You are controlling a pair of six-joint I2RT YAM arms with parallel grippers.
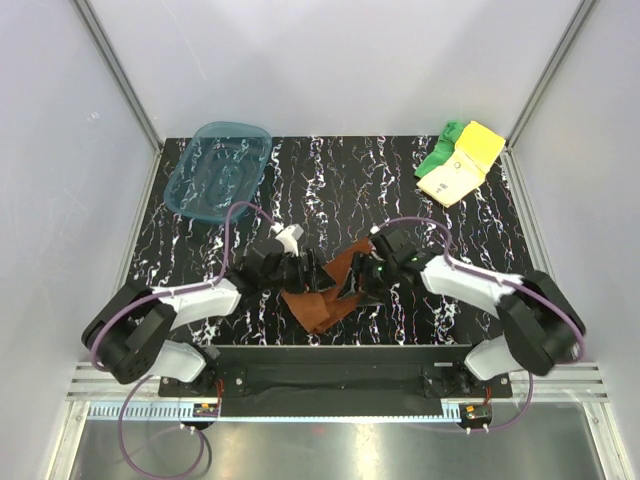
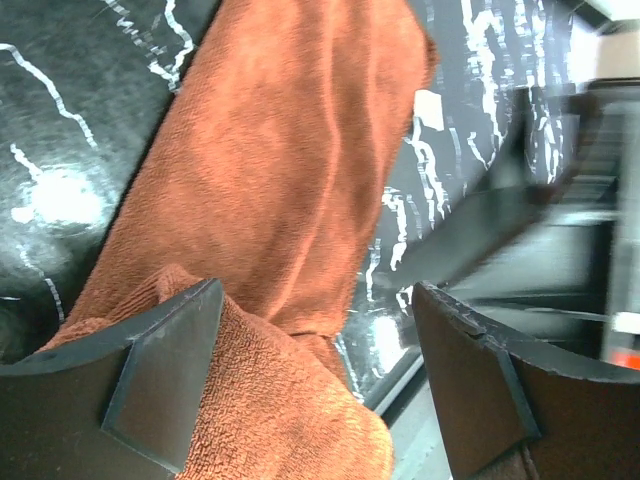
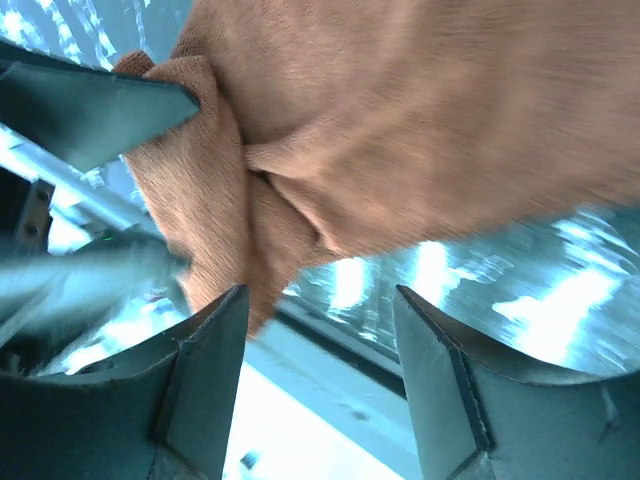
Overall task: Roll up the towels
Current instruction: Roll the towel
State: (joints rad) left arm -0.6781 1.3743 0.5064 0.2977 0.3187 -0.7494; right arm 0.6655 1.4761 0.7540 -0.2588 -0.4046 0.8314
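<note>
The rust-brown towel [image 1: 322,298] lies crumpled near the table's front edge, between my two grippers. My left gripper [image 1: 302,274] is at its left side and my right gripper [image 1: 358,280] at its right. In the left wrist view the left gripper [image 2: 318,290] is open. A fold of the rust-brown towel [image 2: 280,150] rests against its left finger, with a gap to the right finger. In the right wrist view the right gripper [image 3: 320,292] is open, and the rust-brown towel [image 3: 420,120] hangs just beyond its fingertips. The green towel [image 1: 440,152] and the pale yellow towel [image 1: 462,166] lie at the back right corner.
A translucent teal tray [image 1: 218,170] stands at the back left of the black marbled table [image 1: 330,190]. Grey walls enclose the table on three sides. The front metal rail [image 1: 330,352] runs just below the brown towel.
</note>
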